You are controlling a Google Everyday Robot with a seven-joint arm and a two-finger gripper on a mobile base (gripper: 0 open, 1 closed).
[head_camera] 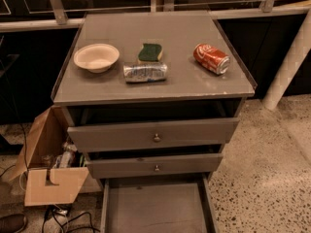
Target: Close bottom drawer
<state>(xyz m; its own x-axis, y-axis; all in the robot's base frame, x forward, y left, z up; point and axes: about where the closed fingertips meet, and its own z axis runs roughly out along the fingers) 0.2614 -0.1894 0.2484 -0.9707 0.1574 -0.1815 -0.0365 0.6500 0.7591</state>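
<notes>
The grey cabinet (155, 89) stands in the middle of the camera view with three drawers. The bottom drawer (155, 208) is pulled far out; I see its flat grey inside and side walls, while its front panel and knob are cut off by the lower edge. The middle drawer (155, 165) and the top drawer (154, 134) each stick out a little and show small round knobs. The gripper is not in view.
On the cabinet top lie a white bowl (96, 57), a green sponge (149, 52), a crushed silver can (145, 72) and a red soda can (211, 58). An open cardboard box (48, 166) stands at the left. Cables lie on the floor below it. A white post (286, 67) rises at the right.
</notes>
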